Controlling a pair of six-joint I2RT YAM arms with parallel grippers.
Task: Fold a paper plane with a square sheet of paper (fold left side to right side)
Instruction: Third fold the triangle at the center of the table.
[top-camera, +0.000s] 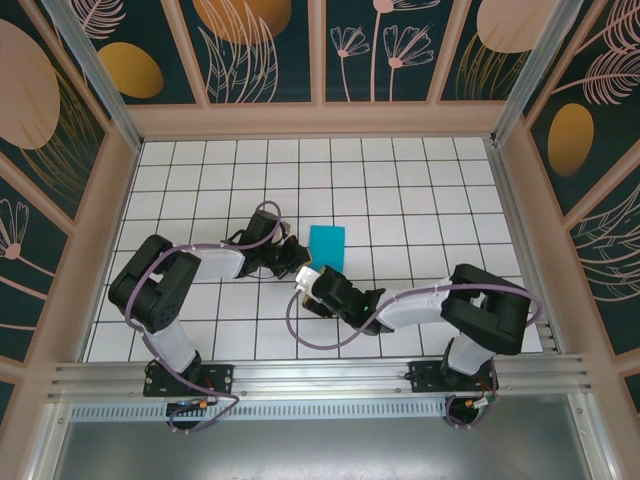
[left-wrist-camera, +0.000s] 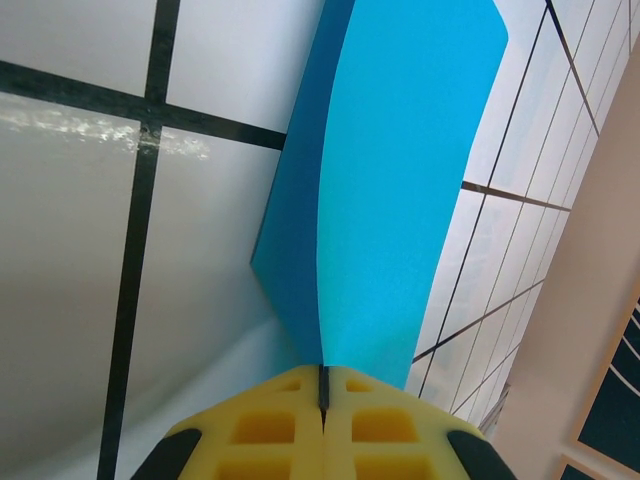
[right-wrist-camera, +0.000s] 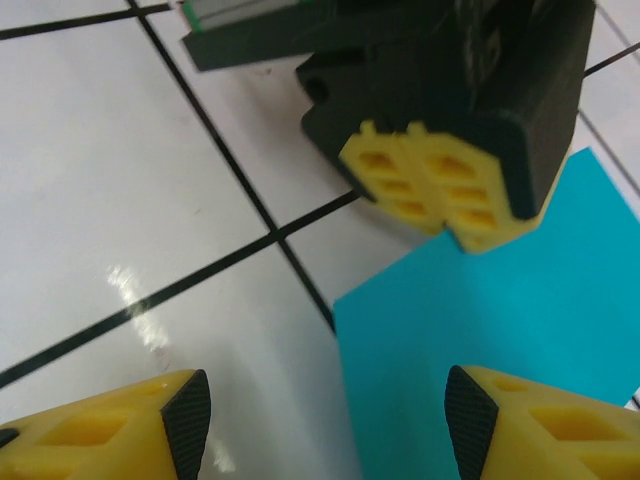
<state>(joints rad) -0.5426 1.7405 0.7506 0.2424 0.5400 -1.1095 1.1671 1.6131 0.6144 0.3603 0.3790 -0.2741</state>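
Observation:
The square sheet of paper is bright cyan-blue and lies doubled over into a narrow upright rectangle near the middle of the white grid table. My left gripper sits at its lower left edge, shut on the paper. In the left wrist view the paper runs out from between the closed yellow fingers, with a darker lower layer beside it. My right gripper hovers just below, open. Its two fingertips straddle the paper's corner without touching it. The left gripper shows just beyond.
Patterned enclosure walls ring the gridded table. An aluminium rail runs along the near edge by both arm bases. The two grippers are close together, just left of the table's middle.

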